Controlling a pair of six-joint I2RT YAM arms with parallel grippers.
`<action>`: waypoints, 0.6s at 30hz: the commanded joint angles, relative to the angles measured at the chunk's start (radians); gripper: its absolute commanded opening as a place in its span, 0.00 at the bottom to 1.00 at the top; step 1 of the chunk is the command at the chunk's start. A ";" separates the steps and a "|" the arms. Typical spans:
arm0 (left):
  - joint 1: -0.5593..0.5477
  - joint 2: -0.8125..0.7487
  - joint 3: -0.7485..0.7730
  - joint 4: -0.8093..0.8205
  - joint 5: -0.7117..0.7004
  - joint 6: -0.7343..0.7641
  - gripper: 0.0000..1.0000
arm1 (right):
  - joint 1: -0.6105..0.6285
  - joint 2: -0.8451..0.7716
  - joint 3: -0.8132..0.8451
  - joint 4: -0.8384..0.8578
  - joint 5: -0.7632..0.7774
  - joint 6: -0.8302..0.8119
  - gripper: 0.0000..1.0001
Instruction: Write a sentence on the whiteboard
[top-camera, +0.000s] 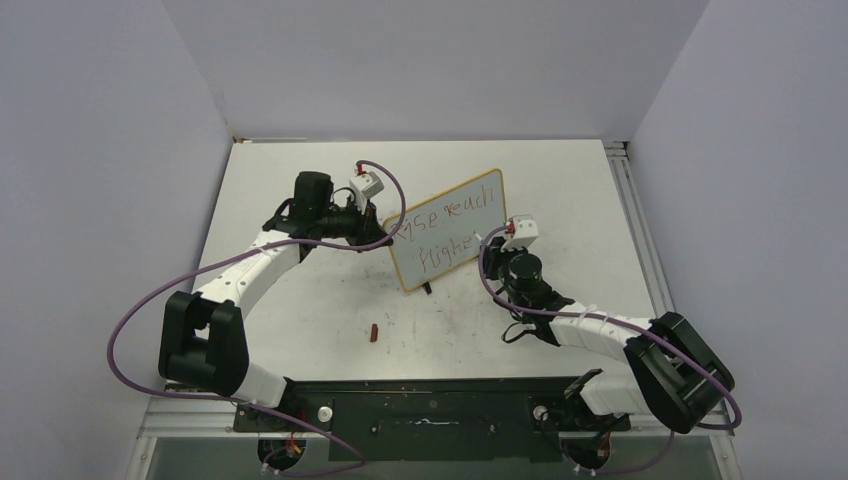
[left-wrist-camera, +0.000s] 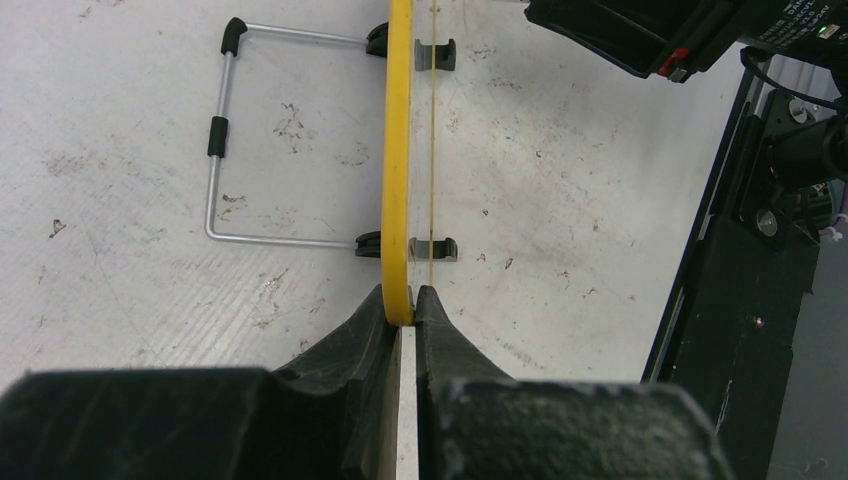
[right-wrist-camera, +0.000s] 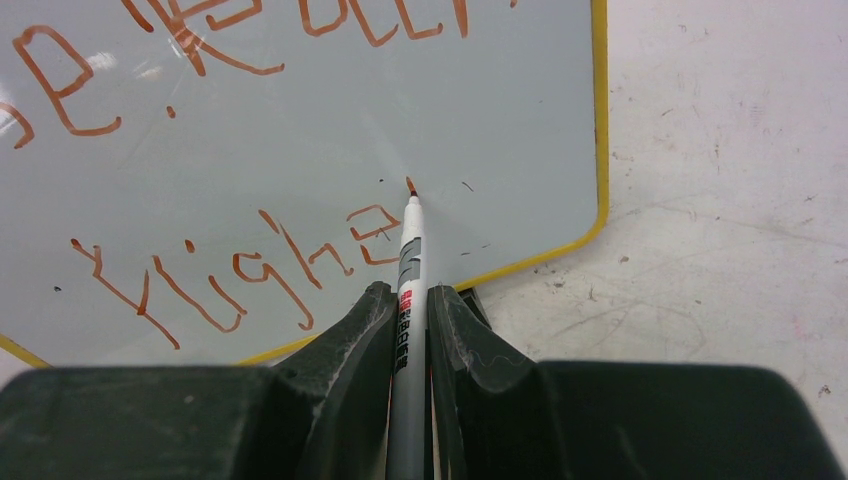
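Observation:
The whiteboard (top-camera: 450, 228) stands tilted mid-table on its wire stand, yellow-framed. The sentence (top-camera: 447, 226) runs in two red-brown lines; in the right wrist view the lower line (right-wrist-camera: 240, 275) reads about "highe". My left gripper (top-camera: 385, 237) is shut on the board's left edge; in the left wrist view the yellow frame (left-wrist-camera: 399, 160) runs edge-on from between the jaws (left-wrist-camera: 401, 303). My right gripper (right-wrist-camera: 410, 298) is shut on a grey marker (right-wrist-camera: 409, 265), whose tip (right-wrist-camera: 411, 190) is at the board surface just right of the last letter. The right gripper also shows in the top view (top-camera: 497, 238).
A small red marker cap (top-camera: 373, 331) lies on the table in front of the board. The wire stand (left-wrist-camera: 225, 140) and black feet (left-wrist-camera: 435, 248) rest on the scuffed white table. A black rail (top-camera: 430, 405) runs along the near edge. Grey walls close in the table.

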 joint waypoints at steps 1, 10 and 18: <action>-0.007 -0.022 0.016 -0.016 0.010 0.031 0.00 | -0.009 0.015 -0.031 0.046 -0.004 0.026 0.05; -0.007 -0.023 0.017 -0.017 0.010 0.030 0.00 | -0.009 0.038 -0.053 0.053 -0.006 0.044 0.05; -0.007 -0.022 0.016 -0.017 0.010 0.030 0.00 | -0.008 0.045 0.001 0.050 -0.006 0.017 0.05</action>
